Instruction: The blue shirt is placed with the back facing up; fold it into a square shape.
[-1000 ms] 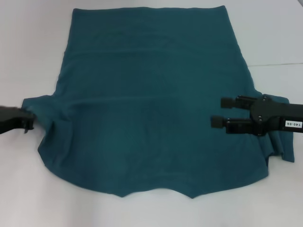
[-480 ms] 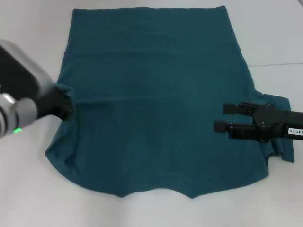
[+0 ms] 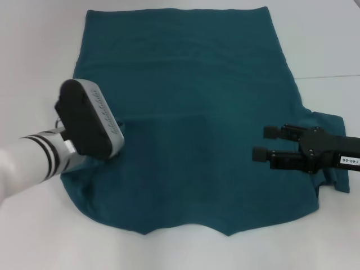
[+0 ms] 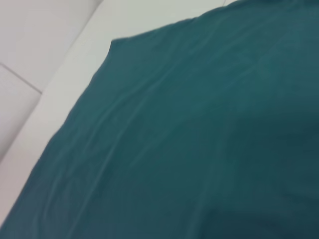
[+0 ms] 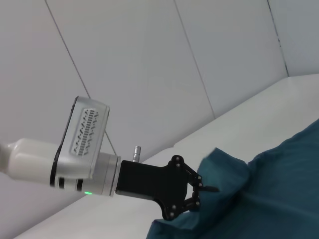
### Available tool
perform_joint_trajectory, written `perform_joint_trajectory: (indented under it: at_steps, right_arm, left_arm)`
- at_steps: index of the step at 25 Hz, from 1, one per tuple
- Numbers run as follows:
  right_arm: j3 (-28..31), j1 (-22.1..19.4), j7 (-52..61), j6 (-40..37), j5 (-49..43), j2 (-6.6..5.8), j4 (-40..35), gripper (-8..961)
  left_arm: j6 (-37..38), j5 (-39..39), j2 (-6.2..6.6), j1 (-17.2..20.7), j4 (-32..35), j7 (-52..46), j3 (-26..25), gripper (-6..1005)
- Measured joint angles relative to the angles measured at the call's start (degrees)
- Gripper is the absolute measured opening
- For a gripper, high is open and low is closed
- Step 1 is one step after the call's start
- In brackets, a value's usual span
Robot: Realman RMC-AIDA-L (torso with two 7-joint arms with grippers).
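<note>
The blue shirt [image 3: 191, 112] lies spread flat on the white table, its hem at the far side. My left arm's wrist housing [image 3: 90, 121] hangs over the shirt's left part and hides the fingers in the head view. In the right wrist view the left gripper [image 5: 199, 191] is shut on a raised fold of the blue shirt [image 5: 279, 199]. Only teal cloth [image 4: 199, 139], table and white panels beyond its edge show in the left wrist view. My right gripper [image 3: 264, 143] stands open well above the shirt's right side, beside the right sleeve [image 3: 332, 183], with nothing between its fingers.
The white table [image 3: 34, 56] surrounds the shirt on all sides, with bare surface to the left, right and front. A seam in the tabletop [image 3: 326, 76] runs off to the right. White wall panels [image 5: 149, 59] rise behind the table's far left edge.
My left arm has swung right and inward over the shirt, drawing the left sleeve in with it; the sleeve no longer sticks out at the left. The right gripper has barely shifted.
</note>
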Motion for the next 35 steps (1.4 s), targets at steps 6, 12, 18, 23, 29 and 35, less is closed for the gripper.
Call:
perform_joint_trajectory:
  at_steps: [6, 12, 18, 23, 29, 35]
  right_arm:
    - [-0.3, 0.3, -0.3, 1.0, 0.1, 0.0, 0.4, 911]
    - [-0.1, 0.3, -0.9, 1.1, 0.1, 0.0, 0.5, 910]
    - [0.0, 0.3, -0.9, 1.0, 0.1, 0.0, 0.5, 908]
    - [-0.1, 0.4, -0.9, 1.0, 0.6, 0.01, 0.5, 907]
    - [-0.3, 0.5, -0.9, 1.1, 0.8, 0.0, 0.5, 906]
    - [-0.2, 0.5, -0.9, 1.1, 0.8, 0.0, 0.5, 905]
  left_arm:
    - [-10.3, 0.7, 0.0, 1.6, -0.7, 1.9, 7.1, 99]
    - [-11.9, 0.7, 0.0, 1.7, -1.0, 1.7, 8.5, 272]
    - [-11.4, 1.2, 0.0, 2.3, -1.0, 2.0, 9.0, 397]
    - [-10.9, 1.4, 0.0, 3.0, -1.3, 1.8, 10.5, 567]
    - [-7.9, 1.0, 0.0, 3.1, -0.1, -2.7, 10.4, 770]
    - [-0.5, 0.9, 0.0, 3.0, 5.2, -16.3, 5.2, 797]
